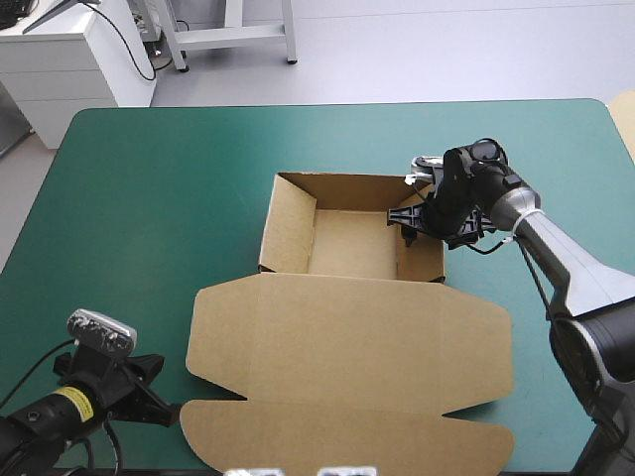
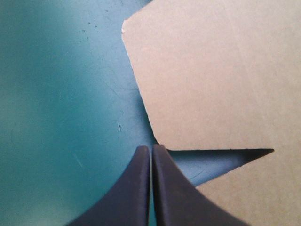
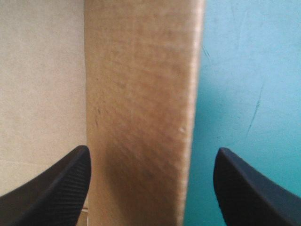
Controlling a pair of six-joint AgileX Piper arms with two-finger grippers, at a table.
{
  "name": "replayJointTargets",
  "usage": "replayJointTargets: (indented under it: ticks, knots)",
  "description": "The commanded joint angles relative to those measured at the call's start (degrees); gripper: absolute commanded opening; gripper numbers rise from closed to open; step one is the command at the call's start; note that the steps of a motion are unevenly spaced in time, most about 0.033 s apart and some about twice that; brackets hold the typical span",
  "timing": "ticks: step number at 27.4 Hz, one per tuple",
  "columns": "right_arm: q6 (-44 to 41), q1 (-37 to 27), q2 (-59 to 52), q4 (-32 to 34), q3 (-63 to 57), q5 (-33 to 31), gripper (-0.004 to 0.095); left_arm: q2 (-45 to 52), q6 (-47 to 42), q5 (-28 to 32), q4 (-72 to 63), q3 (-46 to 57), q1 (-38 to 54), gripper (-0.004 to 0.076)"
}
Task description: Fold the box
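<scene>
Right wall (image 3: 141, 117) of the box (image 1: 352, 243), an open tray at the middle of the tabletop (image 1: 149, 198).
My right end effector (image 3: 153, 157), apart, straddles this 3 o'clock wall: centre it, pinch squarely. My left end effector (image 2: 151, 149) is together by the lid (image 1: 347, 337), at its 8 o'clock.

Table (image 1: 139, 198) wearing teal-green cover, carrying brown box (image 1: 347, 337): open tray sitting mid-table, lid lying flat, reaching toward near edge.
</scene>
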State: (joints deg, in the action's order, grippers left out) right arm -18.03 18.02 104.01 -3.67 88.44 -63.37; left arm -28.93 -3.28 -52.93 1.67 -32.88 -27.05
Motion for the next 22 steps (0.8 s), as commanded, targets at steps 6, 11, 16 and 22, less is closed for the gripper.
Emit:
replayJointTargets:
  ticks: [6,11,16,22]
  knots:
    - [3.1,0.0,-1.6,-1.3,1.7,-1.9,-0.0010,10.9,0.2,4.6,-0.4,3.7,-0.5,-0.0008]
    - [4.5,-0.1,-1.9,0.8,7.0,-6.0,-0.0021,12.2,0.2,4.7,0.0,3.7,-0.5,-0.0008]
    - [5.1,-1.5,-3.1,12.2,14.5,-8.0,-0.0021,12.2,0.2,4.2,0.1,3.8,-0.5,-0.0008]
    - [10.6,-13.9,-4.5,15.5,17.0,-8.0,-0.0021,12.2,0.2,4.1,0.1,4.2,-0.5,-0.0008]
